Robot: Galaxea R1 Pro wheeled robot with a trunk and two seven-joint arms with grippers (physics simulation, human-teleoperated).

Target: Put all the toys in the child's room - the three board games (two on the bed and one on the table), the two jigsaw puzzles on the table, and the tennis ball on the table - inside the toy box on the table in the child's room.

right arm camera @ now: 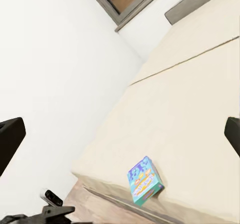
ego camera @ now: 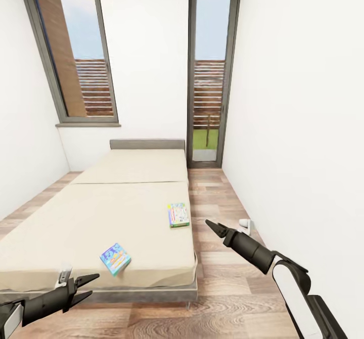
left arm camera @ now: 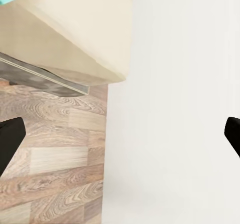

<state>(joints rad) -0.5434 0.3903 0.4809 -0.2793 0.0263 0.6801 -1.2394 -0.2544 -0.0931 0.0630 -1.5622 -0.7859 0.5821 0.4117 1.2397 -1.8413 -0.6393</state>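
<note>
Two board games lie flat on the beige bed (ego camera: 101, 212). The blue and orange one (ego camera: 115, 258) sits near the foot edge, also seen from the right wrist (right arm camera: 145, 180). The pale, green-edged one (ego camera: 178, 214) lies by the bed's right edge. My left gripper (ego camera: 90, 285) hovers open and empty just off the bed's foot, left of the blue box. My right gripper (ego camera: 211, 225) is open and empty over the floor, right of the green-edged box. The table, toy box, jigsaw puzzles and tennis ball are out of view.
A grey headboard (ego camera: 147, 144) stands against the far wall, between a window (ego camera: 76, 50) and a tall glass door (ego camera: 207, 76). A strip of wood floor (ego camera: 222, 278) runs between the bed and the right wall. The small white object (ego camera: 245, 223) seen there is my right wrist camera.
</note>
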